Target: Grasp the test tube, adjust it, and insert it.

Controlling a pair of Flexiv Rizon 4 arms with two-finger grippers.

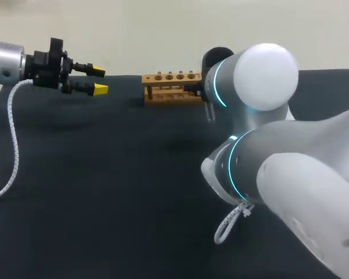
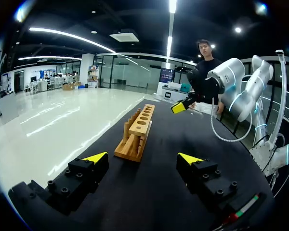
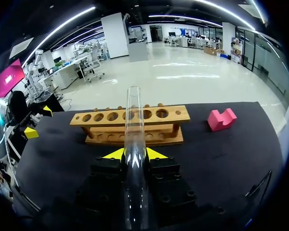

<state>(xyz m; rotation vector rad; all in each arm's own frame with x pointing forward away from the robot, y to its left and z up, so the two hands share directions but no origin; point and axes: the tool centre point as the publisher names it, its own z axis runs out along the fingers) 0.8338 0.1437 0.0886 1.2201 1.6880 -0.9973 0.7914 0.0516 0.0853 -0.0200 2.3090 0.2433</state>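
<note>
In the right wrist view a clear glass test tube (image 3: 133, 130) lies lengthwise between the yellow-tipped fingers of my right gripper (image 3: 135, 154), which is shut on it. The tube's open end points at the wooden rack (image 3: 130, 122), just ahead, with its row of several holes. In the head view the rack (image 1: 171, 87) stands at the table's far edge, and my right arm (image 1: 262, 70) hides its own gripper beside the rack's right end. My left gripper (image 1: 98, 81) hovers open and empty left of the rack. From the left wrist view the rack (image 2: 137, 130) runs away ahead of the open left gripper (image 2: 143, 159).
A pink notched block (image 3: 221, 119) lies on the black table to the right of the rack. My right arm's elbow and a white coiled cable (image 1: 230, 224) fill the near right of the table. Another coiled cable (image 1: 11, 139) hangs from the left arm.
</note>
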